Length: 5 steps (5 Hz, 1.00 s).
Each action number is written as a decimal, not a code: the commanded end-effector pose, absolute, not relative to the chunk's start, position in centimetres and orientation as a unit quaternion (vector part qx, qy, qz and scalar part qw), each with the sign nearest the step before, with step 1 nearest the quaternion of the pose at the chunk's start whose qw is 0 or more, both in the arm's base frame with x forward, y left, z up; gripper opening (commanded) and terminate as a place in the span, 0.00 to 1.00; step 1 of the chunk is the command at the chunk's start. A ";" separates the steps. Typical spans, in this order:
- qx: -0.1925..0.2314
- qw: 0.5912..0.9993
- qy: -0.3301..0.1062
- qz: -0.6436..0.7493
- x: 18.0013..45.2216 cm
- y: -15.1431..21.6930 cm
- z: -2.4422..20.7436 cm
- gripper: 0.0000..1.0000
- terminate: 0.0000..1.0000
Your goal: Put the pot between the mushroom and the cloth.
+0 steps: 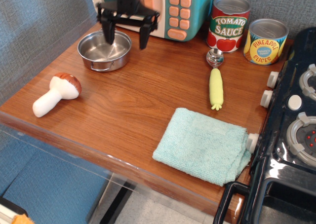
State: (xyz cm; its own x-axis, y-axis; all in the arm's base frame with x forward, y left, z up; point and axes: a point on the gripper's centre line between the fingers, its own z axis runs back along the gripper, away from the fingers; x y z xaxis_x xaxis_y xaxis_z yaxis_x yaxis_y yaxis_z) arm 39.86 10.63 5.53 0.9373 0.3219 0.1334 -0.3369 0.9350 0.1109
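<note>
The shiny steel pot (pixel 101 54) sits at the back left of the wooden counter, empty. My gripper (pixel 126 37) is open, its two black fingers spread wide; the left finger is over the pot's inside and the right finger is just outside its right rim. The mushroom (pixel 55 93), white stem and reddish-brown cap, lies near the front left edge. The teal-green cloth (pixel 202 146) lies folded at the front right.
A toy microwave (pixel 173 9) stands at the back behind the gripper. A tomato sauce can (pixel 228 22) and a pineapple can (pixel 265 40) stand at the back right. A yellow-handled scoop (pixel 215 82) lies mid-right. A black stove (pixel 296 130) borders the right edge.
</note>
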 end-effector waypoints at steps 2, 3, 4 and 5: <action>0.065 0.982 -0.070 0.164 40.2 11.0 5.2 0.00 0.00; 0.065 0.981 -0.079 0.162 40.1 10.7 6.0 0.00 0.00; 0.066 0.982 -0.080 0.160 39.9 10.6 6.2 0.00 0.00; 0.070 0.982 -0.082 0.154 39.8 10.7 6.7 0.00 0.00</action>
